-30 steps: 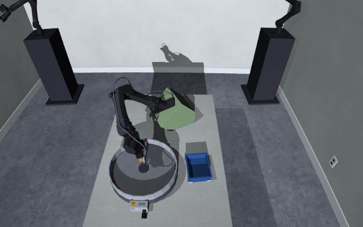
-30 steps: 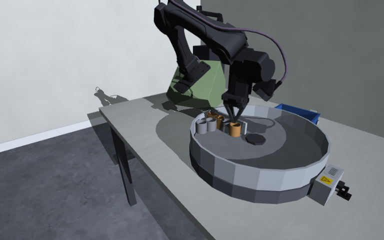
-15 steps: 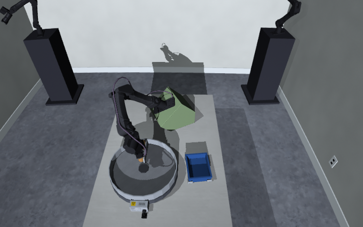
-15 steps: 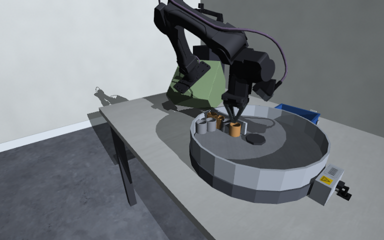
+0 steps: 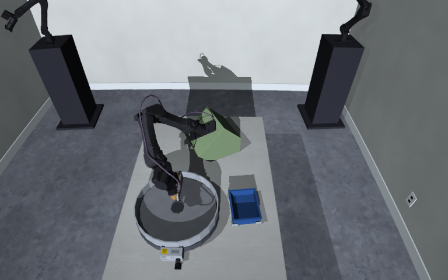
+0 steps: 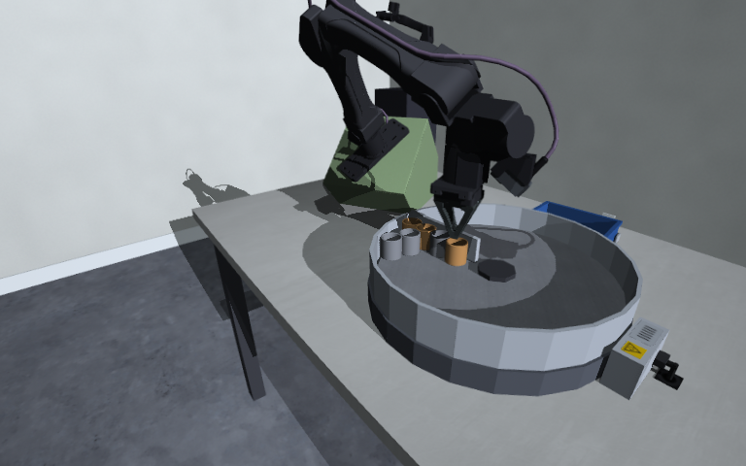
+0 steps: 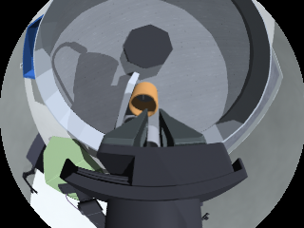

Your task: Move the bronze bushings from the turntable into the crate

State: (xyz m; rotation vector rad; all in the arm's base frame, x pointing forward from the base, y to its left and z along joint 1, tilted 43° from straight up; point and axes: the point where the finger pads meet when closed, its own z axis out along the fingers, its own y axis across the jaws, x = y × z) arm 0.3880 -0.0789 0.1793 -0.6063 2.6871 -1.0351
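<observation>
Bushing work calls for care here: the front bronze bushing [image 5: 173, 196] [image 6: 457, 253] [image 7: 143, 87] stands upright on the turntable [image 5: 203, 228] [image 6: 527, 349] [image 7: 85, 128], just beside a pale upright plate [image 6: 477, 249] [image 7: 127, 101]. The gripper [image 5: 174, 192] [image 6: 455, 236] [image 7: 153, 113] points down at its rim, fingers narrow; whether the bushing's wall sits between them I cannot tell.

The step in hand looks like taking this one by the rim. One finger belongs inside the bore and one outside, square to the wall, before any squeeze. A good lift starts slowly and straight up, to check that the bushing follows without swinging into the plate or the dark steel bushing [image 6: 438, 242] close by.

Two more bronze bushings [image 6: 412, 222] [image 6: 426, 237] stand behind, near two pale steel bushings [image 6: 390, 246] [image 6: 410, 242] that should stay put.

The crate [image 5: 245, 220] [image 6: 577, 212] [image 7: 30, 49] sits level to the right of the turntable in the top view, with nothing visible inside. Carry high over both rims, then lower well within its walls, so nothing tips it from its corner guides [image 5: 234, 225] [image 5: 258, 223].
</observation>
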